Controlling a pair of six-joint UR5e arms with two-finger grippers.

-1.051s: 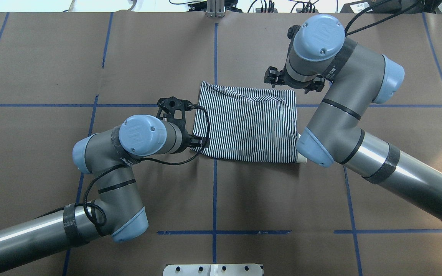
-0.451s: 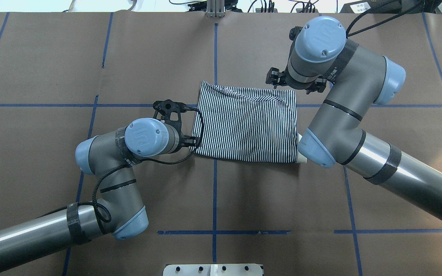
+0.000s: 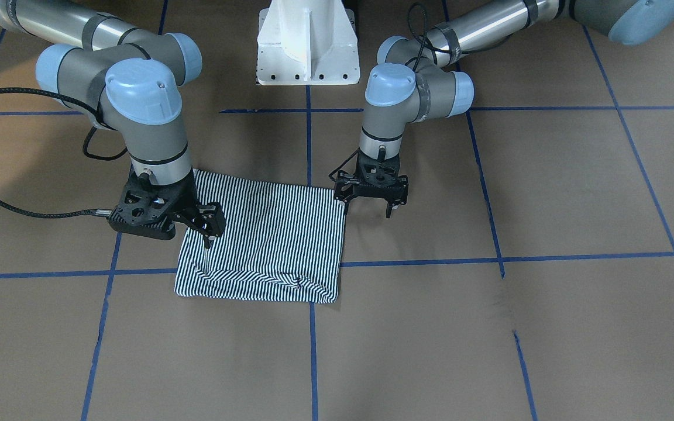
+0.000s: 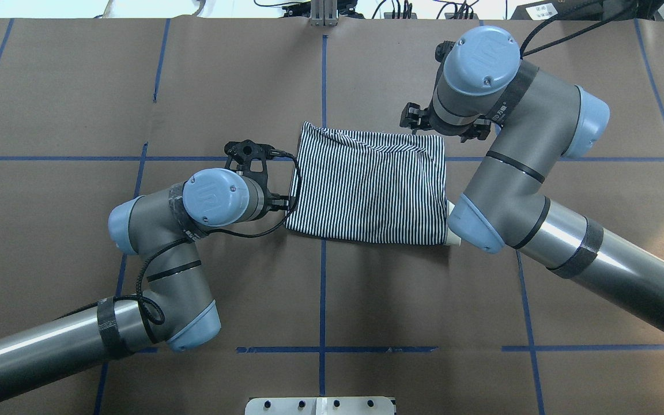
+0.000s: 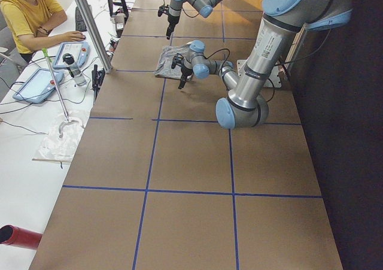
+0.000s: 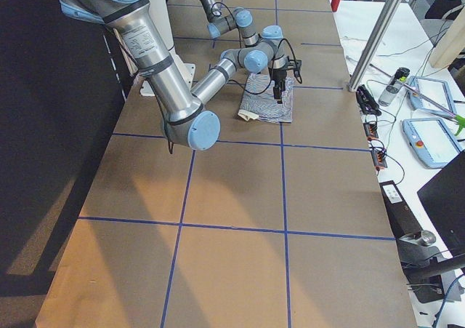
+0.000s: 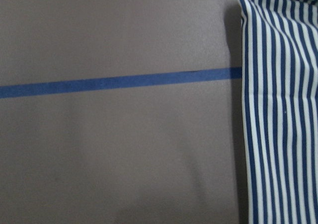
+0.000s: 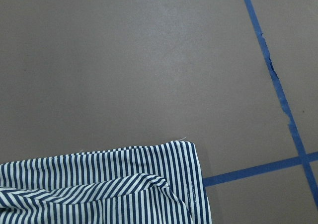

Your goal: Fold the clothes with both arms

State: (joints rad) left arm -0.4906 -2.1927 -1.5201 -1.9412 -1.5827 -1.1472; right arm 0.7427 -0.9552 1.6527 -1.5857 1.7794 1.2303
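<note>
1. Polo shirt (image 4: 366, 184) lies mid-worktop (image 4: 78, 86) as a compact striped rectangle. We judge the folding essentially finished, with only smoothing or a retreat left.
2. The left gripper (image 3: 367, 209) hovers just beside one side edge and the right gripper (image 3: 205, 225) over the opposite side. Both jaws are spread and empty.
3. We see a wrinkled ridge along the edge farthest from the robot; the rest is flat.

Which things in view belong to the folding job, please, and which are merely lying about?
Job: navy-and-white striped folded shirt; left silver-grey arm's black end effector; right silver-grey arm's black end effector.
Lying about: red cylinder, grey-and-blue handheld control pendant and clear plastic bottle on the white side bench.
</note>
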